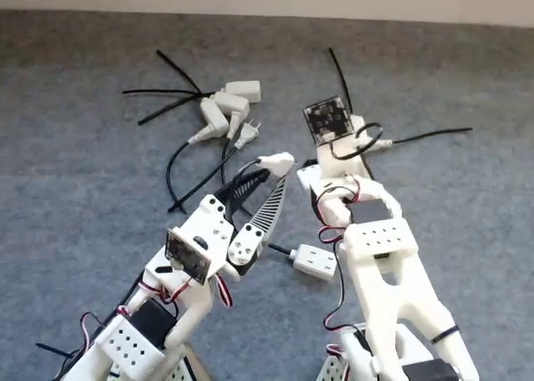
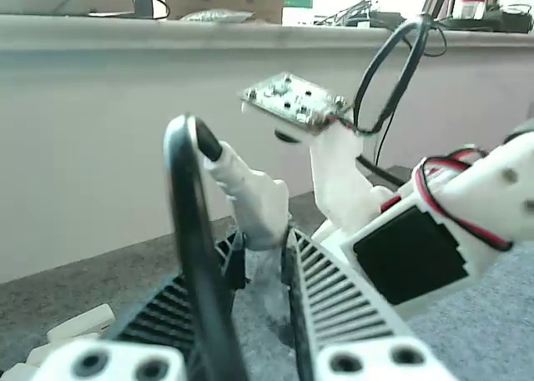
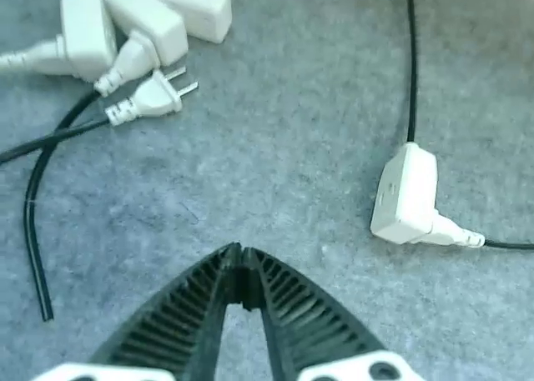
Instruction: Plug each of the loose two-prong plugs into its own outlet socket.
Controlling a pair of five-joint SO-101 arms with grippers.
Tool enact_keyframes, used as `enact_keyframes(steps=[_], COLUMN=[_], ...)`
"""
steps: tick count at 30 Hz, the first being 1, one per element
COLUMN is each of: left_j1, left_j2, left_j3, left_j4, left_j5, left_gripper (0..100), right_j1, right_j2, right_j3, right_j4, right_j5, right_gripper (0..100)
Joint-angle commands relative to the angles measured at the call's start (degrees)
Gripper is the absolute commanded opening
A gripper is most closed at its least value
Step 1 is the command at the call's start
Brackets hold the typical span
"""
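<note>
Gripping smooth white plug [image 2: 253, 199], ribbed black left fingers [image 2: 329, 293], right fingers [image 3: 299, 316] clenched empty, fuzzy grey table [image 1: 83, 198].

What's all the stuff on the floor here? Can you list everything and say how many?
carpet: one, grey, under everything.
bunched sockets: three, white, at the far side.
side socket: one, white, near the right arm, with a white plugged-in plug in it.
near socket: one, white, between the two arms.
loose plug: one, white, lying beside the bunched sockets.
held plug: one, white, up off the carpet.
cables: several, black, spread over the carpet.
left tool: one, black, shut on the held plug.
right tool: one, black, shut and empty, above the carpet.
</note>
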Motion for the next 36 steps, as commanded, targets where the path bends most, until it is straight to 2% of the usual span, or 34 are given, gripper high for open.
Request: enact_keyframes(steps=[1, 4, 8, 14, 20, 25, 28, 32, 36], left_j1=[-2.77, -3.56, -3.21, -3.56, -2.86, 3.56, 8.57, 14.99, 16.75], left_j2=[-0.48, -0.40, 2.24, 20.53, 36.09, 42.51, 45.85, 52.26, 57.89], left_j3=[-1.98, -2.24, -9.27, -23.87, -40.48, -48.22, -49.98, -51.82, -52.79], left_j4=[-0.53, 0.44, 12.22, 21.45, 37.54, 51.43, 54.24, 57.05, 55.82], left_j5=[0.35, 0.35, 0.35, 0.35, 0.44, 1.49, 5.10, 9.23, 14.15], left_gripper=[1, 1, 1, 1, 1, 1, 1, 1, 1], right_j1=[3.56, 7.78, 12.62, 18.68, 27.47, 32.92, 35.30, 36.26, 36.00], right_j2=[-0.66, -0.66, -0.66, -0.66, -0.66, -0.57, -0.57, -0.57, -0.57], right_j3=[-1.01, -1.19, -3.74, -9.71, -12.00, -10.86, -9.36, -7.78, -6.11], right_j4=[-0.66, -0.48, 4.88, 19.21, 28.44, 31.78, 31.87, 31.87, 31.78], right_j5=[0.00, 0.00, -0.26, -0.35, -0.44, -1.58, -5.01, -5.89, -5.98], right_gripper=[0.8, 0.8, 0.8, 0.8, 0.8, 0.8, 0.8, 0.8, 0.8])
